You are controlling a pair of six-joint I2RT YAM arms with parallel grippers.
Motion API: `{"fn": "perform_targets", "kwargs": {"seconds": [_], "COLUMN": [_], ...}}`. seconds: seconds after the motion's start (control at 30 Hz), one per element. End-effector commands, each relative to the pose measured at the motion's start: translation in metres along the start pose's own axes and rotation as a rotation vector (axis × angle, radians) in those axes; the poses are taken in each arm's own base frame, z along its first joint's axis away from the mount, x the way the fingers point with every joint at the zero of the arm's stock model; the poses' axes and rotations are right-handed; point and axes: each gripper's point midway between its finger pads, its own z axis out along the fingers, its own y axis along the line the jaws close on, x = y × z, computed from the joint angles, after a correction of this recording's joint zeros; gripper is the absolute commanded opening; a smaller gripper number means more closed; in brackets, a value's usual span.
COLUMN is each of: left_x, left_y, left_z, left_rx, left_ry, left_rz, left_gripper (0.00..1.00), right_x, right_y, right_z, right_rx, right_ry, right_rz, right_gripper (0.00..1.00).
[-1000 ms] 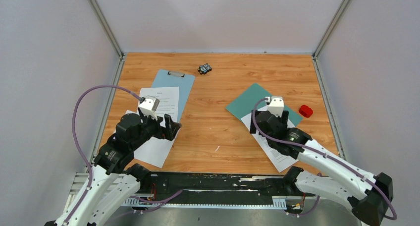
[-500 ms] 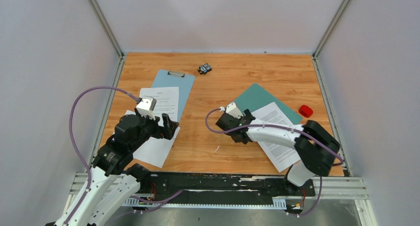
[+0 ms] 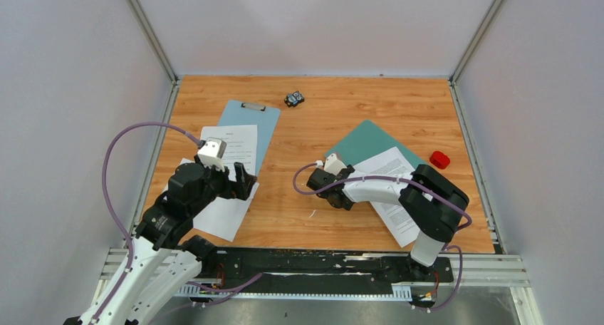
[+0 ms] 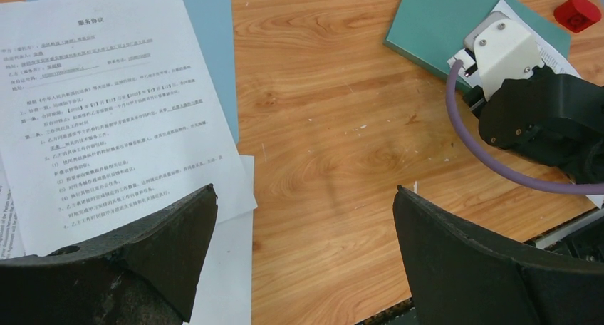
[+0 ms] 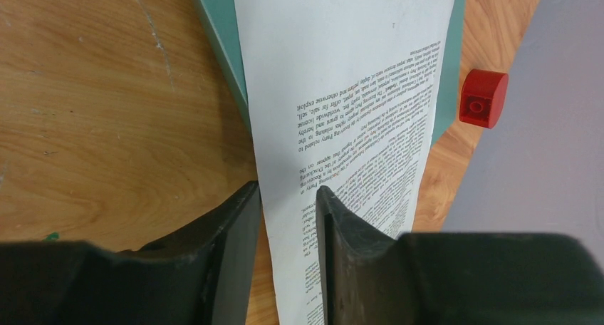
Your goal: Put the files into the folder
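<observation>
**Paper sits on top of the folder**

On the bench [image 3: 313, 118], the folder [image 3: 363, 141] lies at the right. One sheet [image 3: 388, 164] lies on it (on top, not inside). The right tool [image 5: 286, 189] is narrow over the sheet's edge. The left tool [image 4: 305, 193] gapes wide.

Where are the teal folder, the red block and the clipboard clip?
teal folder [image 3: 363, 140], top external view, bare far corner of its cover
red block [image 3: 439, 160], top external view, its top face
clipboard clip [image 3: 252, 107], top external view, middle of the metal bar
</observation>
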Motion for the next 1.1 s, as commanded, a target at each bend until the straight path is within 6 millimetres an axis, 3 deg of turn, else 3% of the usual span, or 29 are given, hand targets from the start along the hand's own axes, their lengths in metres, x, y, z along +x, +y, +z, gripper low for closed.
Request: {"fn": "perform_targets", "kwargs": {"seconds": [0.0,0.13,0.4,0.77,0.8,0.9,0.97,1.07], "left_x": [-0.013,-0.013,-0.017,-0.019,-0.019,-0.02,-0.018,-0.015], "left_y": [-0.003,-0.001,0.005,0.002,0.002,0.003,0.004,0.005], "left_z": [-0.002,-0.001,-0.006,0.001,0.002,0.002,0.002,0.0], "left_rx": [-0.003,-0.017,-0.049,-0.043,-0.043,-0.051,-0.056,-0.053], "left_ry": [-0.032,-0.028,-0.06,-0.048,-0.043,-0.039,-0.034,-0.036], "left_rz": [-0.017,-0.019,-0.032,-0.052,-0.052,-0.044,-0.041,-0.041], "left_gripper": [1.0,0.98,0.98,0.98,0.98,0.98,0.98,0.98], "right_x": [-0.01,-0.015,-0.02,-0.034,-0.035,-0.033,-0.023,-0.009], "right_y": [-0.01,-0.011,-0.017,-0.012,-0.015,-0.019,-0.017,-0.012], "right_z": [-0.005,-0.006,-0.011,-0.027,-0.028,-0.027,-0.022,-0.015], "right_rx": [0.026,-0.01,-0.041,-0.155,-0.147,-0.124,-0.103,-0.068], "right_ry": [-0.044,-0.067,-0.109,-0.181,-0.185,-0.154,-0.087,0.003], "right_rz": [0.045,0.079,0.127,0.202,0.215,0.194,0.143,0.097], "right_gripper": [0.31,0.18,0.01,0.0,0.03,0.37,0.44,0.46]}}
